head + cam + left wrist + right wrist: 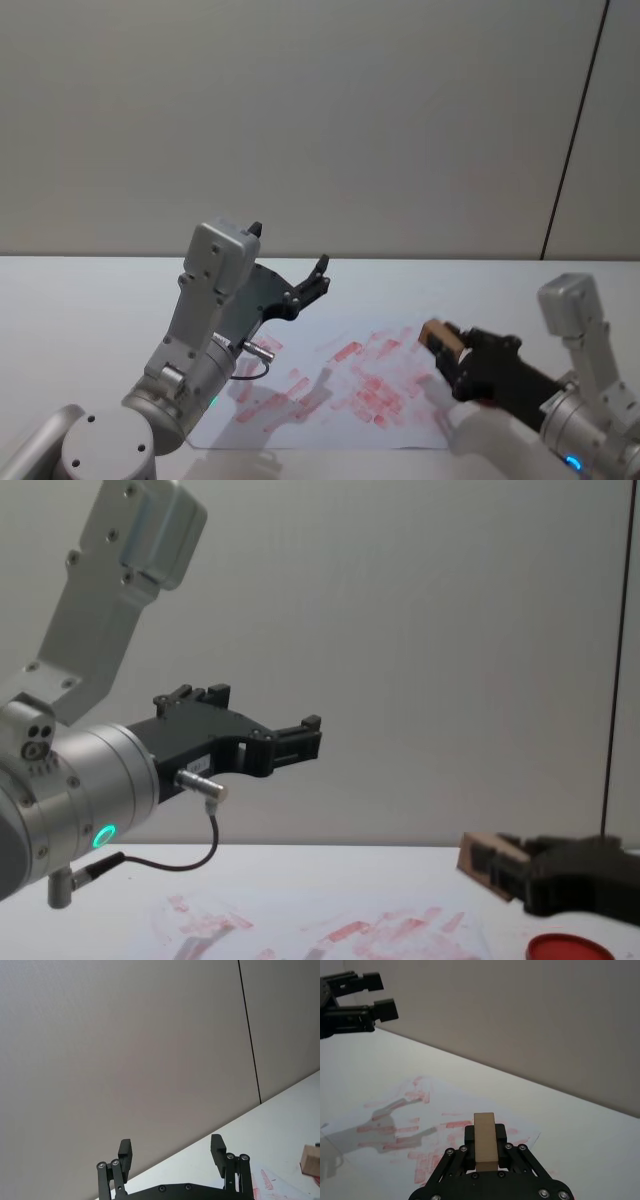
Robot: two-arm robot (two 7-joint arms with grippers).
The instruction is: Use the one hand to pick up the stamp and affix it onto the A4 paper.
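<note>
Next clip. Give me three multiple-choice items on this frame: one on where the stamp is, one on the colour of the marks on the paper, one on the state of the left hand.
1. Where is the stamp?
A. lying flat on the A4 paper
B. held in the right hand
C. held in the left hand

2. What colour are the marks on the A4 paper?
A. blue
B. black
C. red

3. How is the left hand?
A. open and empty
B. shut on the stamp
C. shut on nothing

Answers:
1 B: the right wrist view shows the tan block clamped in that hand, raised above the sheet.
2 C: red prints and smears cover the sheet in the head view.
3 A: the left wrist view shows its fingers spread apart with nothing between them.
</note>
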